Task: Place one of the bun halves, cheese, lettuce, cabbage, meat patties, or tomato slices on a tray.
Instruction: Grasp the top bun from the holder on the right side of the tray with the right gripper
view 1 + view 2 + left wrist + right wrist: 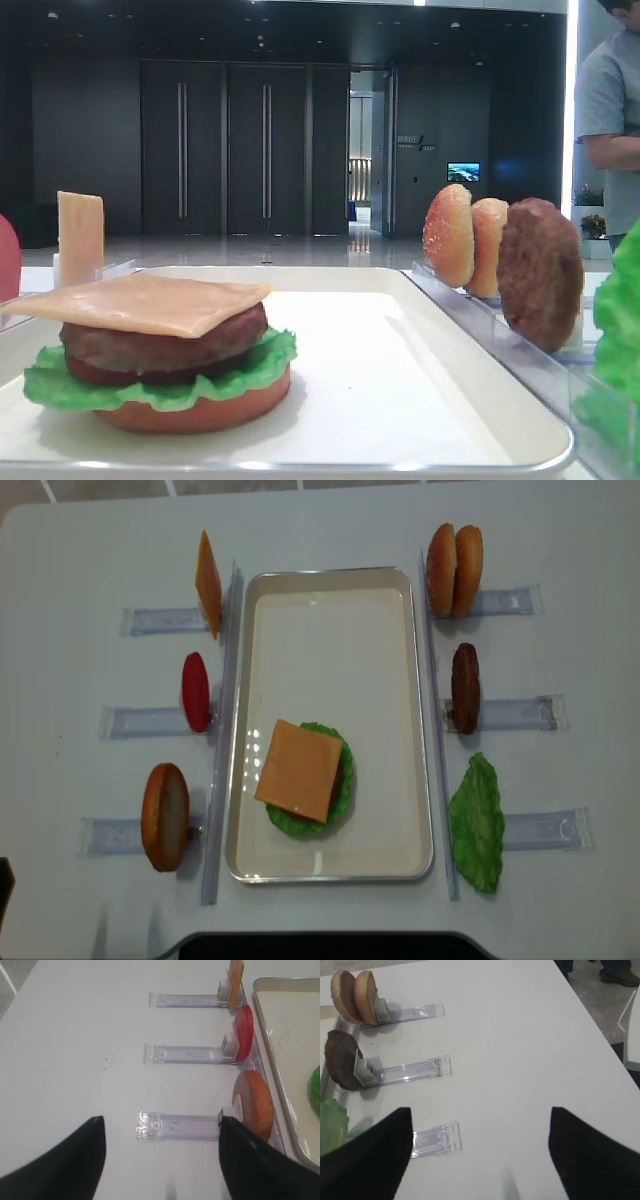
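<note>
On the white tray (330, 640) sits a stack: a cheese slice (300, 770) over a dark patty (160, 345), lettuce (60, 385) and a flat bottom bun (200, 410). Two domed bun halves (453, 570) stand on edge in a rack right of the tray. Nearer on that side are a meat patty (464, 688) and a lettuce leaf (477, 823). Left of the tray stand more cheese (208, 583), a red tomato slice (195, 690) and an orange-brown bun (165, 815). My right gripper (481, 1110) hangs open over bare table. My left gripper (161, 1122) is open and empty.
Clear plastic racks (520, 715) stick out from both long sides of the tray. The table's right edge (600, 1035) runs near my right gripper. A person (610, 110) stands at the far right behind the table.
</note>
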### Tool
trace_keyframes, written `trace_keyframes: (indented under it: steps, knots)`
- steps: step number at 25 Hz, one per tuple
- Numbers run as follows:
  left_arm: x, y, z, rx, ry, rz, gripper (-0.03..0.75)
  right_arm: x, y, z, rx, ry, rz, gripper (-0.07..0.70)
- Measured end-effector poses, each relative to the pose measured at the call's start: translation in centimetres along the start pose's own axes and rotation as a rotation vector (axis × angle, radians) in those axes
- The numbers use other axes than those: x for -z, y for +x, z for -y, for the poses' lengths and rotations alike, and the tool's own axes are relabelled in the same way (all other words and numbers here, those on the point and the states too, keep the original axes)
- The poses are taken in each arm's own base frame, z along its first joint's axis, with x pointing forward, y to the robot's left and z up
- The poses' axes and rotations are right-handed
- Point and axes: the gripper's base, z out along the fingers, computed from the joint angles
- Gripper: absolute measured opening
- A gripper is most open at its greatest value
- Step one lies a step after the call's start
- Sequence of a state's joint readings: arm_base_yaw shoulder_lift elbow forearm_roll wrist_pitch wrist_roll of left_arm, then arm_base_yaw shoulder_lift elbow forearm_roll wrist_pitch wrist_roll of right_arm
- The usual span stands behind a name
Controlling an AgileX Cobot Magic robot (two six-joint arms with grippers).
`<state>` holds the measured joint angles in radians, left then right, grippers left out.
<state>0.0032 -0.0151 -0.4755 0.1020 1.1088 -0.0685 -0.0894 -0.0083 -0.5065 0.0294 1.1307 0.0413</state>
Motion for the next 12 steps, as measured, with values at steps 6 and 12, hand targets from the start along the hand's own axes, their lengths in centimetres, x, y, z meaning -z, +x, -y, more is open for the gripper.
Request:
trace_keyframes:
  steps: [6, 12]
  knots:
    - [0.00, 0.00, 0.00, 0.000, 0.000, 0.000, 0.534, 0.00, 0.00, 0.00, 0.000, 0.000, 0.000, 0.533]
    - [0.00, 0.00, 0.00, 0.000, 0.000, 0.000, 0.534, 0.00, 0.00, 0.00, 0.000, 0.000, 0.000, 0.533]
